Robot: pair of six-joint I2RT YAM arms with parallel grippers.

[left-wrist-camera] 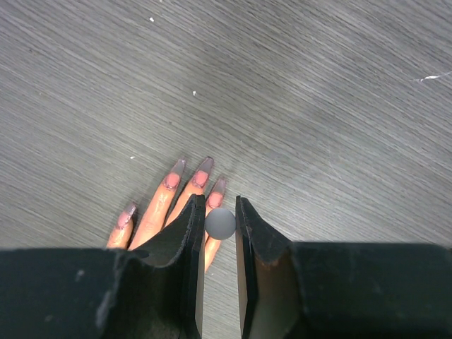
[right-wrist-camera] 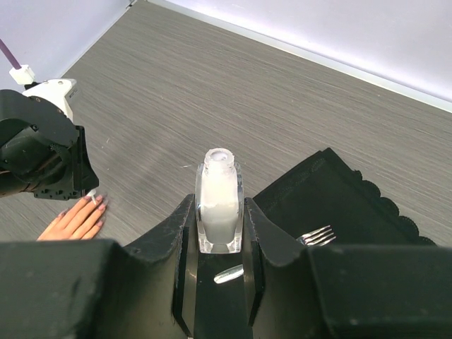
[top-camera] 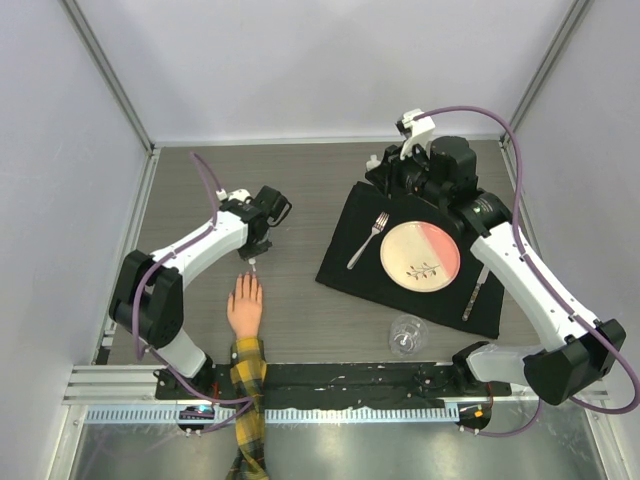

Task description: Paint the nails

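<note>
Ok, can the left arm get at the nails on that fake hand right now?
Probably yes. Its fingers, gripping a small grey cap, sit right over the nails with nothing between, and the right arm is away at the mat holding the bottle.

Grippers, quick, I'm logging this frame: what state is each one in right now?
Left gripper: closed on a grey brush cap, over the fake hand.
Right gripper: closed on the open polish bottle.

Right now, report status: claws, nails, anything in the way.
Left claw shut on brush cap, above fake hand fingertips. Right claw shut on open polish bottle. Nails look pink. Nothing blocking them.
</note>
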